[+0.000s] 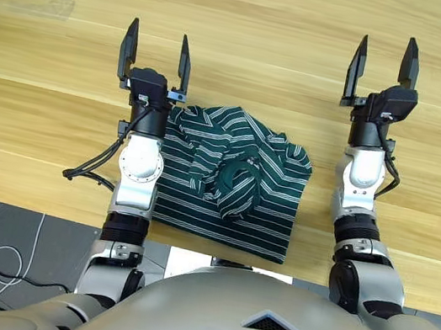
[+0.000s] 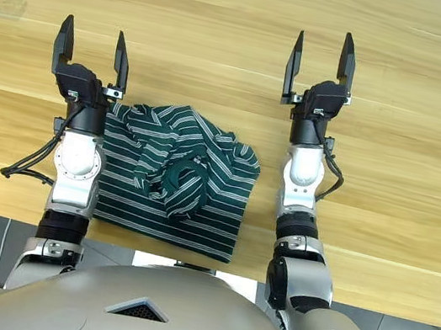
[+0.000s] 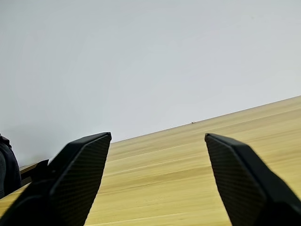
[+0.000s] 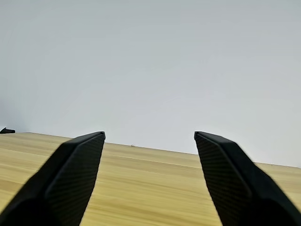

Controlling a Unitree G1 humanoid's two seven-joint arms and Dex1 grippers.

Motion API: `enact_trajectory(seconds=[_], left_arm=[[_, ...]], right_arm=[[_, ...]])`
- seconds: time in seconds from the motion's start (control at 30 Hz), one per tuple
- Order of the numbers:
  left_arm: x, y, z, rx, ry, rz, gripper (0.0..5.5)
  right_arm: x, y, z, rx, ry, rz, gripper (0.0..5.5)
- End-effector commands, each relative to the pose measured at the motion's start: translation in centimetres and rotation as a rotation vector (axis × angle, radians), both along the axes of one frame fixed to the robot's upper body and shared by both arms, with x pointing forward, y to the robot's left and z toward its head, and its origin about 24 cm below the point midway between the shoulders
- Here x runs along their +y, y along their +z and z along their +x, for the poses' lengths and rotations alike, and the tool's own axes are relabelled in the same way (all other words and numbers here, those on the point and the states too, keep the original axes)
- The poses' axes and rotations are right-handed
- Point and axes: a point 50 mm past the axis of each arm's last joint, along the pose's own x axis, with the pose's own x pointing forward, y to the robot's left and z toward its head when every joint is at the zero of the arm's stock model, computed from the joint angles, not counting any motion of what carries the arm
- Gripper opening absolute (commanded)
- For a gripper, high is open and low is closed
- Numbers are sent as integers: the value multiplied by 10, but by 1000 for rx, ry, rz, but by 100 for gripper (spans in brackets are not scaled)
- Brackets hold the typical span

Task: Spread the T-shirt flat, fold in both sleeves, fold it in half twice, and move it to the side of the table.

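Crumpled green-striped T-shirt (image 1: 231,180) looks light, limp, slack; best pinched at hem corners. Left pincer (image 1: 159,33) and right pincer (image 1: 388,42) both gape, empty

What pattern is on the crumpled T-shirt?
Dark green cotton T-shirt with thin white stripes, clearest in the left eye view.

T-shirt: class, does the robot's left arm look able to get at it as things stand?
Probably yes. The left tool hangs open right beside the crumpled T-shirt at its edge, over the table, with nothing between them.
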Motion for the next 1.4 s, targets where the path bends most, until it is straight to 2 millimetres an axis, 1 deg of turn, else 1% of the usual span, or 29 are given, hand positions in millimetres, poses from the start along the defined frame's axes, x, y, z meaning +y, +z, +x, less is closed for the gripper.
enact_trajectory(seconds=[0.03,0.13,0.23,0.3,0.33,0.37,0.43,0.5,0.57,0.63,0.67,0.77,0.83,0.97,1.03,1.13,1.27,1.4], left_arm=[[1,0,0,1,1,17,371],[1,0,-1,2,8,15,371],[0,-1,-4,0,15,12,371],[0,6,-11,-4,15,13,371],[-6,11,-18,1,-32,44,371],[-11,15,-26,15,-83,70,371],[-28,23,-52,65,-214,112,371],[-52,24,-89,165,-391,152,371],[-68,23,-115,253,-526,185,371],[-76,21,-132,320,-612,230,371],[-76,17,-136,360,-635,245,371],[-71,-3,-141,452,-685,374,371],[-71,-12,-145,494,-702,421,371],[-68,-19,-144,498,-681,472,371],[-67,-24,-141,488,-621,510,371],[-70,-31,-141,504,-570,489,371],[-68,-32,-141,506,-537,481,371],[-63,-41,-142,575,-482,439,371]], right_arm=[[1,1,0,-6,14,-5,353],[3,0,1,12,58,-9,353],[-4,-2,1,61,83,60,353],[-8,4,-7,49,127,88,353],[-13,8,-15,41,138,96,353],[-18,12,-21,36,145,95,353],[-33,22,-31,23,115,83,353],[-46,29,-35,17,51,82,353],[-49,33,-35,14,22,82,353],[-45,36,-33,8,16,80,353],[-43,37,-32,5,14,83,353],[-35,38,-30,-9,6,91,353],[-29,36,-27,-7,6,97,353],[-23,31,-25,-3,-3,104,353],[-23,29,-25,-4,-9,98,353],[-22,28,-25,-7,-16,94,353],[-22,26,-27,-8,-23,91,353],[-21,24,-28,-8,-22,89,353]])
